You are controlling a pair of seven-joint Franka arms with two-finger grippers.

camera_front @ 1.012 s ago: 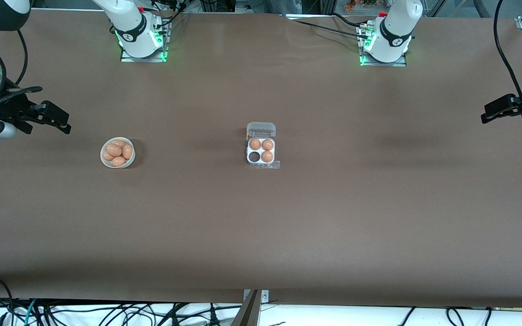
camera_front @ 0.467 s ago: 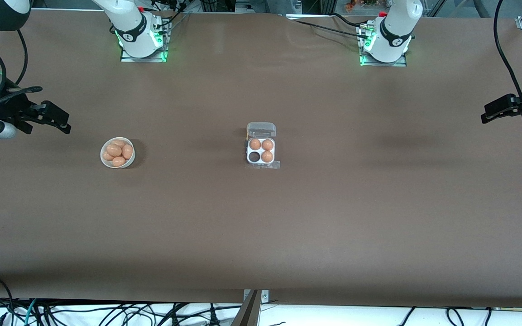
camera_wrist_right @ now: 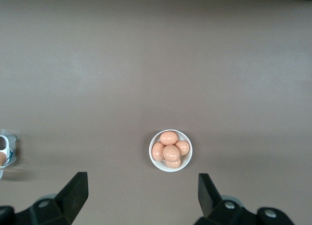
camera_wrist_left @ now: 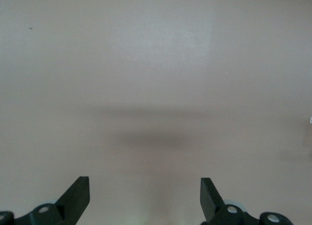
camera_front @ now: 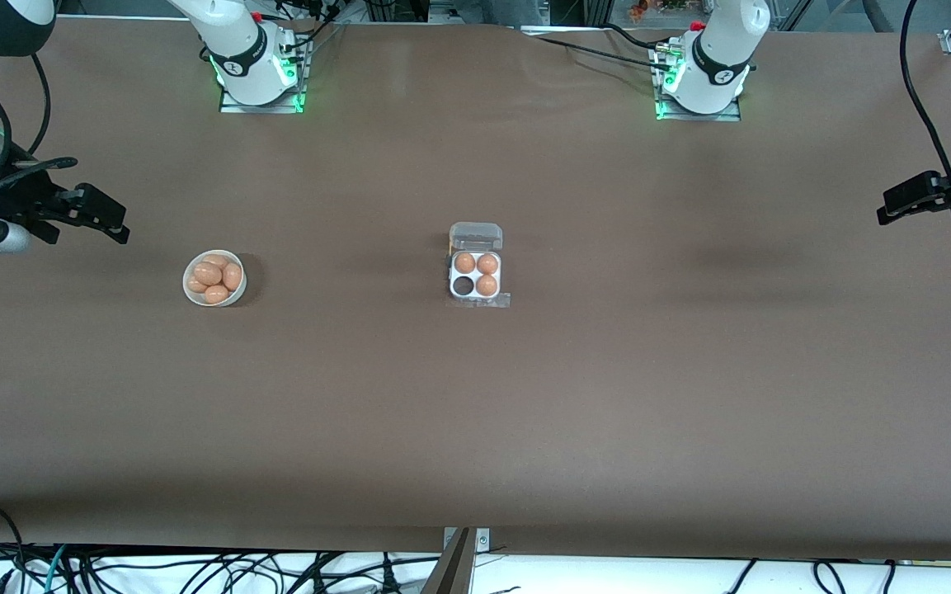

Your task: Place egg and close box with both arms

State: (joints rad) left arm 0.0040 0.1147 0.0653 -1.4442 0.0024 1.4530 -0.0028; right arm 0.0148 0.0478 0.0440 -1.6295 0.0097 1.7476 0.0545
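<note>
From the front view, the small square white egg carton with its clear hinged lid (camera_front: 476, 271) sat mid-table, lid flipped open, 3 brown eggs in it and 1 cell empty — the one nearer the camera, toward the right arm's end. The round white bowl of brown eggs (camera_front: 214, 279) was well apart, toward that same end. Right gripper (camera_front: 104, 220) hung near the bowl, left gripper (camera_front: 908, 200) waited over bare table.

Left wrist view: fingers spread wide, nothing held.

Right wrist view: fingers released too, bowl (camera_wrist_right: 170, 150) between them. I'd go straight down on the top egg, squeeze gently.
</note>
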